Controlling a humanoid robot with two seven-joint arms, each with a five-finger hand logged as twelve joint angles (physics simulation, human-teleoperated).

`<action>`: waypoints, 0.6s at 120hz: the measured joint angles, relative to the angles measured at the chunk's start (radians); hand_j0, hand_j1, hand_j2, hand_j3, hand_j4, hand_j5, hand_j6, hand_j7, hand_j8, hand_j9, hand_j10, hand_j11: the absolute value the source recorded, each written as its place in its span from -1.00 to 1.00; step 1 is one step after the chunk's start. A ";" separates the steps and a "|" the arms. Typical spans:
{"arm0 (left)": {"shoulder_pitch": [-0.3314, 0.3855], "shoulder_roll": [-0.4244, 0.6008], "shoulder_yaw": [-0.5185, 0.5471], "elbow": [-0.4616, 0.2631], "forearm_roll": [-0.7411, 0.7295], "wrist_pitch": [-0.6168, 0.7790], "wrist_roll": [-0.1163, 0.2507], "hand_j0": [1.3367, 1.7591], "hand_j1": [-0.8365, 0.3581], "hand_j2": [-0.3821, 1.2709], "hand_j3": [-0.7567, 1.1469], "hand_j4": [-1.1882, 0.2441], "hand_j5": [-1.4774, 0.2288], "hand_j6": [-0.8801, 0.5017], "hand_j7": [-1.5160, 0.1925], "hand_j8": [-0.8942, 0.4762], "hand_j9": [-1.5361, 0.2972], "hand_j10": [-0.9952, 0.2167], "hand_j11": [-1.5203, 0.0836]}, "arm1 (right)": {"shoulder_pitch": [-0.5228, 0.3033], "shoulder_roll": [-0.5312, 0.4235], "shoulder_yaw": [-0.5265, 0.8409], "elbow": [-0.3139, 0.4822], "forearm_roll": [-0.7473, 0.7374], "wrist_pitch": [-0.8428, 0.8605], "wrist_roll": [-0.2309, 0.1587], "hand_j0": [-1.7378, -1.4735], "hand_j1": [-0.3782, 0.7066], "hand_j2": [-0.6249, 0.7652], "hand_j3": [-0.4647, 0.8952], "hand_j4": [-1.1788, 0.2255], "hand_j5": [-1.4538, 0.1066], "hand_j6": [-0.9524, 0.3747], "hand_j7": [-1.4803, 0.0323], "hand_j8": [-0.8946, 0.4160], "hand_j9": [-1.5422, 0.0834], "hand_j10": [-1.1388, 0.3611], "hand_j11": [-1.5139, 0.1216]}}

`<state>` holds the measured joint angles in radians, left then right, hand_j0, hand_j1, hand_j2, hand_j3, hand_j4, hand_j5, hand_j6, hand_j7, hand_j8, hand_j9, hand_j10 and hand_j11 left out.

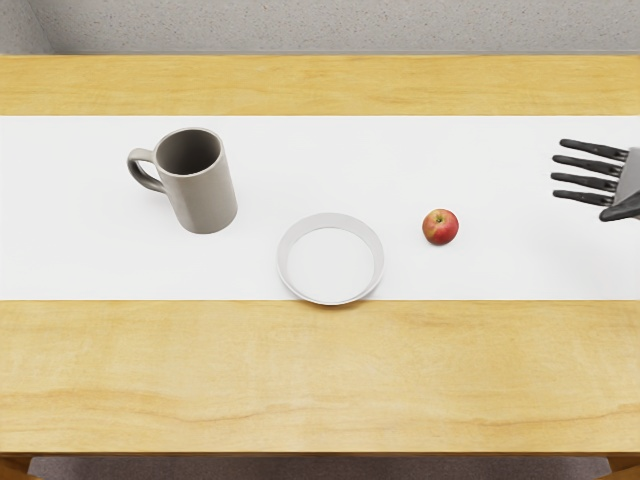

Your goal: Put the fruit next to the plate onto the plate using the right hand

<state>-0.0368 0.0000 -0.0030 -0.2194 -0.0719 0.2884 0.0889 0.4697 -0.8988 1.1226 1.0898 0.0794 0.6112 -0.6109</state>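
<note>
A small red apple (pixel 440 227) lies on the white runner, just right of a white round plate (pixel 300 285) that holds nothing. My right hand (pixel 590 180) comes in at the picture's right edge, well to the right of the apple and slightly farther back. Its dark fingers (pixel 580 166) are stretched out and spread toward the left, holding nothing. A gap of bare runner separates the hand from the apple. The left arm does not show.
A grey mug (pixel 196 180) with its handle to the left stands on the runner left of the plate. The white runner (pixel 320 140) crosses the wooden table (pixel 320 380) from edge to edge.
</note>
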 joint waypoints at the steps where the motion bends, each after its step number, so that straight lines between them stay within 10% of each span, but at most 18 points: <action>1: 0.000 0.000 0.000 0.000 0.000 0.000 0.000 0.52 0.98 -0.54 -0.21 0.66 0.73 0.27 0.77 0.30 0.68 0.64 0.90 | 0.000 0.000 0.000 0.000 0.000 0.000 0.000 -0.40 -0.91 -0.10 -0.32 0.66 0.83 0.41 0.93 0.34 0.87 0.50 0.82; 34: 0.000 0.000 0.000 0.000 0.000 0.000 0.000 0.52 0.98 -0.54 -0.21 0.66 0.73 0.27 0.77 0.30 0.68 0.64 0.90 | 0.158 0.075 -0.116 0.035 -0.063 0.000 0.000 -0.40 -0.91 -0.10 -0.32 0.66 0.83 0.41 0.92 0.34 0.87 0.50 0.82; 72: 0.000 0.000 0.000 0.000 0.000 0.000 0.000 0.52 0.98 -0.54 -0.21 0.66 0.73 0.27 0.77 0.30 0.68 0.64 0.90 | 0.329 0.227 -0.283 0.367 -0.875 -0.269 0.000 -0.40 -0.90 -0.11 -0.32 0.65 0.83 0.40 0.92 0.33 0.86 0.49 0.82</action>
<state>-0.0368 0.0000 -0.0028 -0.2194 -0.0720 0.2884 0.0889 0.7992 -0.6715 0.8394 1.4564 -0.7956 0.3419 -0.6109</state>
